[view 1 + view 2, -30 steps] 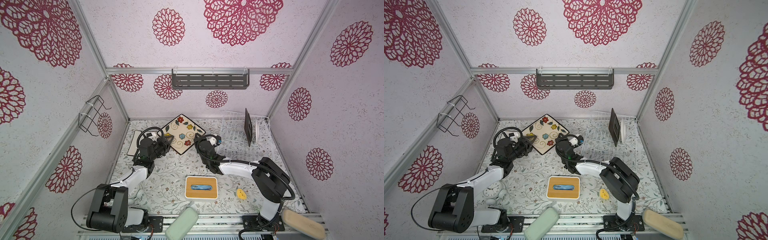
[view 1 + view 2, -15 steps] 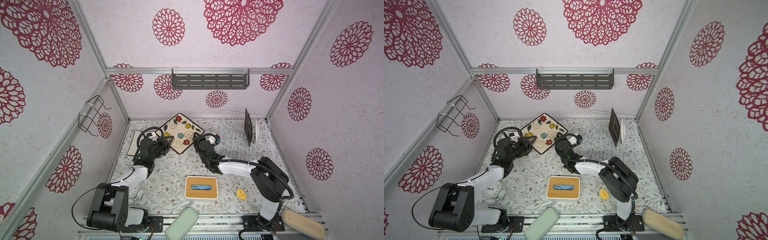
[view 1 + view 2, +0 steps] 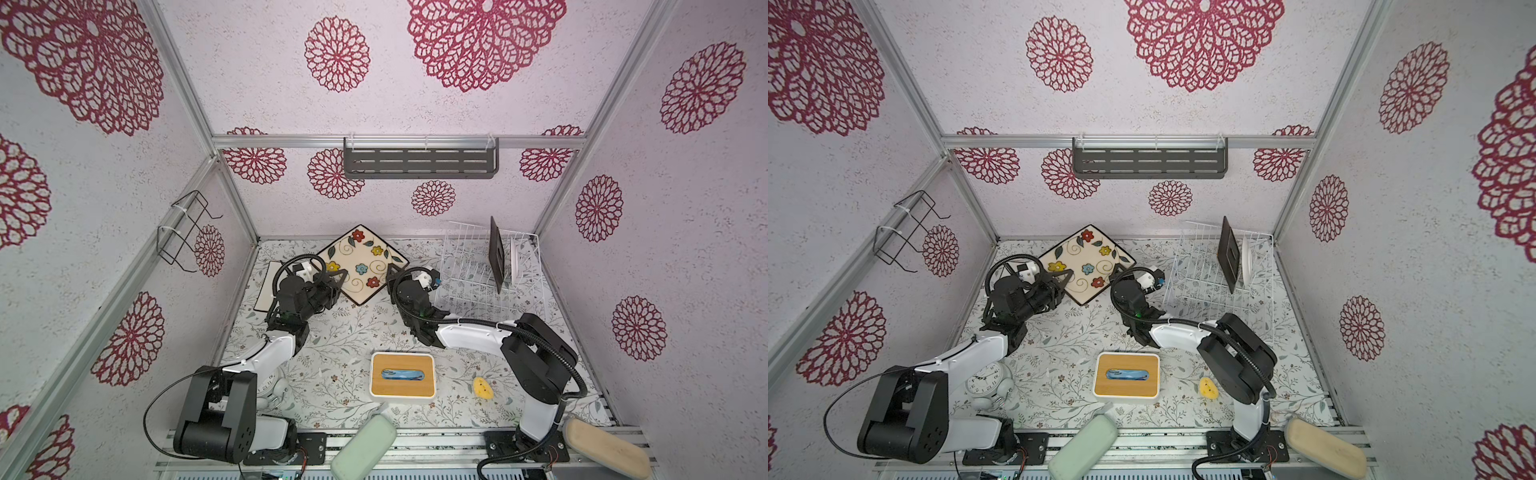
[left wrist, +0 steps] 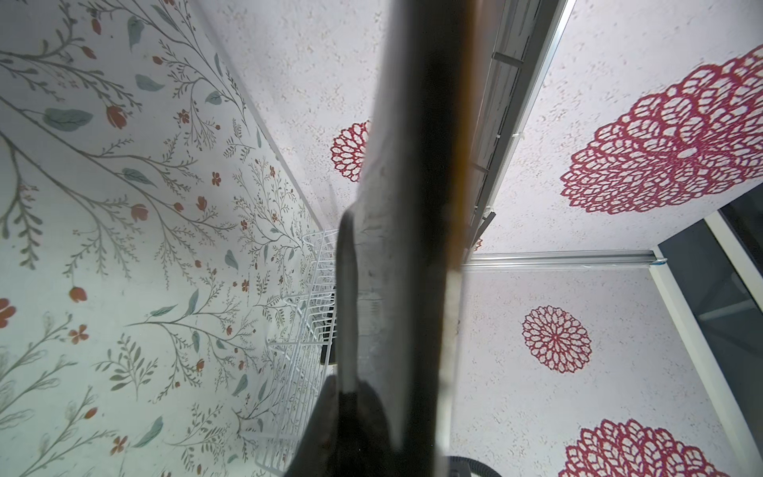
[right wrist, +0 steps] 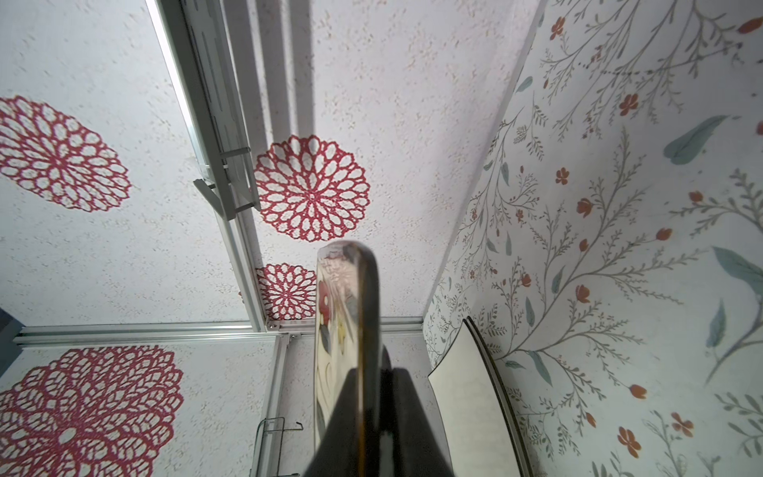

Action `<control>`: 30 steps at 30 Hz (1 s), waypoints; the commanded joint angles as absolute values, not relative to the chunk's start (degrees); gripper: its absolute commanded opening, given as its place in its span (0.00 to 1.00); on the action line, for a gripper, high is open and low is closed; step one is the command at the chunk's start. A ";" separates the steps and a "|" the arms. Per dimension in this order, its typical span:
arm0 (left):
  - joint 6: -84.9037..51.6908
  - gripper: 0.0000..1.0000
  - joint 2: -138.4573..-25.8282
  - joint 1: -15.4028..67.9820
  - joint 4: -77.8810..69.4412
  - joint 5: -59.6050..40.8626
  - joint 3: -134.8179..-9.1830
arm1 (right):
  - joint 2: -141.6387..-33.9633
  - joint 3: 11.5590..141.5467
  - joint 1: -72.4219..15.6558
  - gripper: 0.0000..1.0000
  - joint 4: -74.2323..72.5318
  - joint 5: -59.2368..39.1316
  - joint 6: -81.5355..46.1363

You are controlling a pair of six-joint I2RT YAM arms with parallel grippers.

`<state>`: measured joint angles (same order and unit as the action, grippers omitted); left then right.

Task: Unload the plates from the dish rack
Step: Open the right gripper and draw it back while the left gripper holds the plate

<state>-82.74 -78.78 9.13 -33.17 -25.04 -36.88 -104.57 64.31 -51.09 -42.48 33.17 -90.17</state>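
Cream square floral-painted plate [image 3: 360, 264] hung beside the white wire dish rack [image 3: 469, 266], one corner clamped in the left gripper [image 3: 337, 277]; the right gripper [image 3: 390, 276] straddled the opposite corner, grip unclear.

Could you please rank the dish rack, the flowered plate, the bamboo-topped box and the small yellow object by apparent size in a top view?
1. dish rack
2. flowered plate and bamboo-topped box: about alike, and the plate is raised nearer the camera, so unranked
3. small yellow object
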 commanded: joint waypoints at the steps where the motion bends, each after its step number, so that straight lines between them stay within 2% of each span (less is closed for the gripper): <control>1: -80.99 0.00 -79.01 9.53 -33.90 -25.50 -36.65 | -102.11 68.47 -51.68 0.31 -56.15 32.32 -89.37; 5: -81.26 0.00 -78.51 9.23 -33.92 -25.58 -36.74 | -102.46 68.38 -51.64 0.51 -56.33 31.87 -89.45; 14: -81.94 0.00 -76.83 7.19 -33.94 -25.90 -37.22 | -102.26 66.61 -50.33 0.84 -56.23 29.06 -90.84; 17: -82.01 0.00 -76.37 6.22 -34.13 -25.93 -37.22 | -102.13 66.01 -49.66 0.88 -56.04 27.96 -90.97; 30: -84.19 0.00 -76.29 -0.08 -35.75 -28.28 -38.53 | -101.95 65.84 -47.04 0.88 -53.17 22.76 -91.78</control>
<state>-84.53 -78.65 0.89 -28.75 -28.01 -36.88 -104.57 64.27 -48.27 -48.71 23.46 -91.18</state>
